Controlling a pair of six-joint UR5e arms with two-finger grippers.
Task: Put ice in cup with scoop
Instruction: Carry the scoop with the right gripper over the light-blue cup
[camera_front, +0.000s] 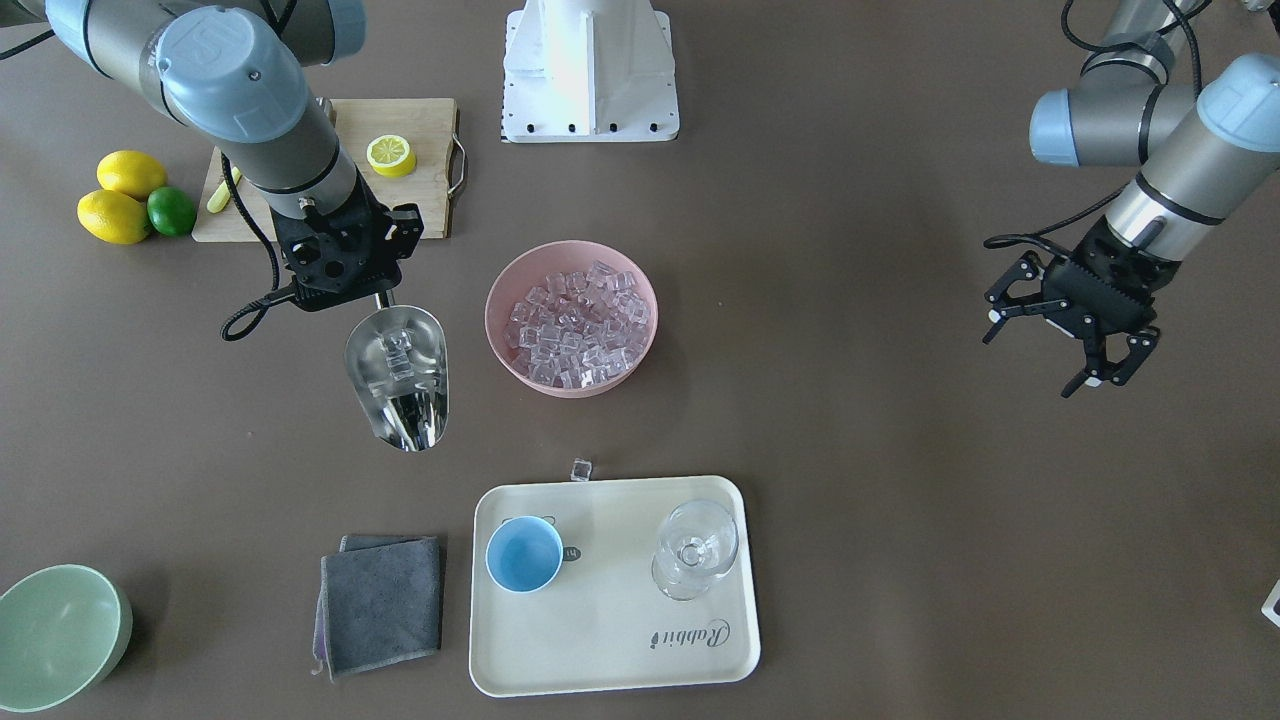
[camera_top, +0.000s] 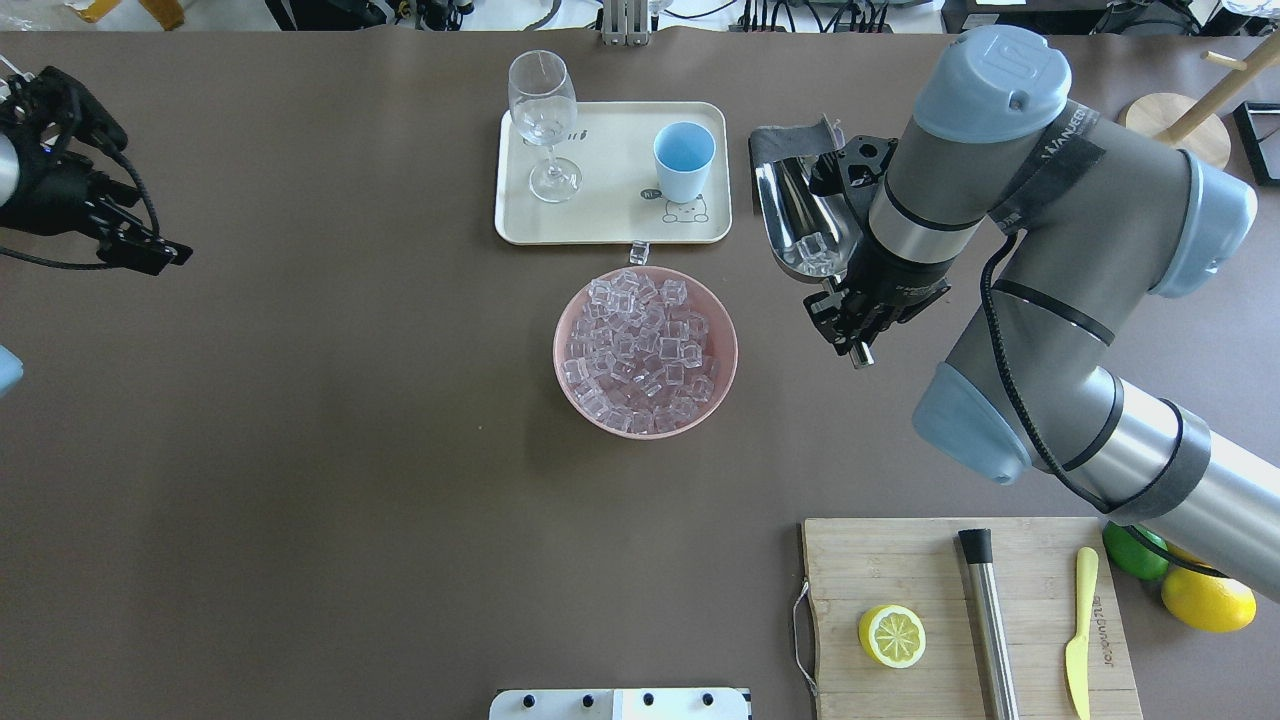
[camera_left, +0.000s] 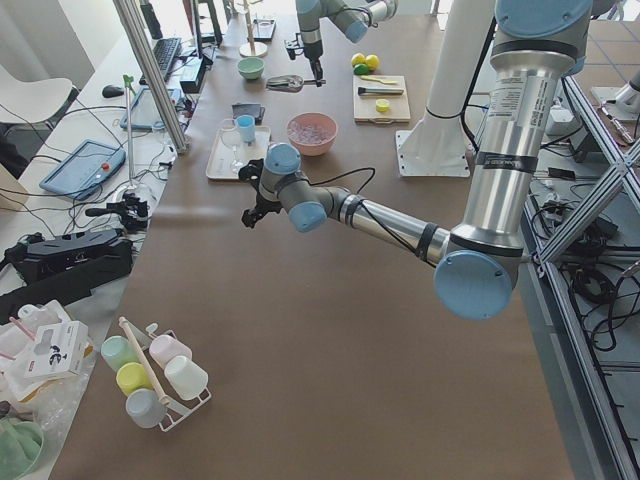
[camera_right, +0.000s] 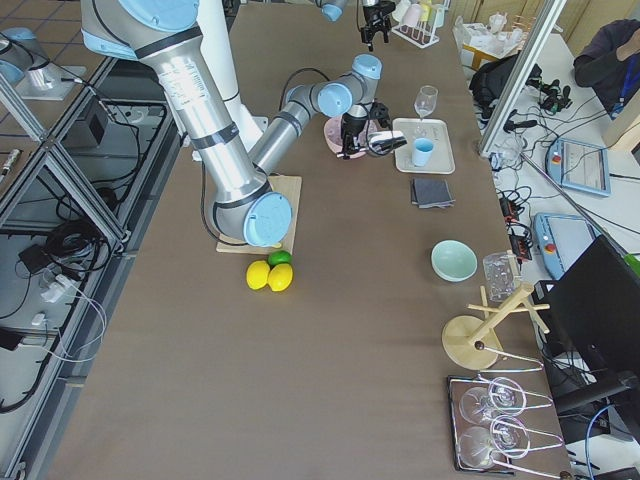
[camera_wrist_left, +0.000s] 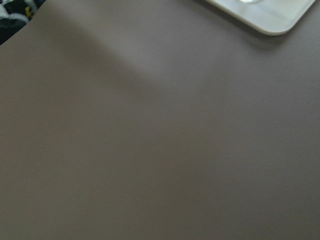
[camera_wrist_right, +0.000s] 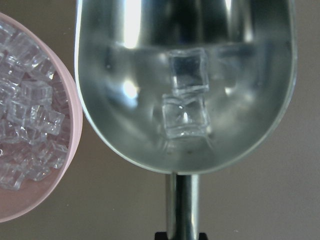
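Note:
My right gripper (camera_front: 378, 292) is shut on the straight handle of the steel scoop (camera_front: 397, 378) and holds it level above the table, beside the pink bowl (camera_front: 508, 352). Two ice cubes (camera_wrist_right: 185, 107) lie in the scoop's trough. The bowl is full of ice (camera_front: 577, 325). One loose cube (camera_front: 581, 469) lies on the table at the tray's edge. The light-blue cup (camera_front: 524, 555) stands upright and empty on the cream tray (camera_front: 620, 640). My left gripper (camera_front: 1075, 345) is open and empty, far off to the side.
A clear stemmed glass (camera_front: 695, 548) stands on the tray beside the cup. A folded grey cloth (camera_front: 380, 603) and a pale-green bowl (camera_front: 55, 635) lie beyond the scoop. The cutting board (camera_top: 900, 560) holds a lemon half (camera_top: 892, 636), a steel rod (camera_top: 988, 620) and a yellow knife (camera_top: 1078, 630).

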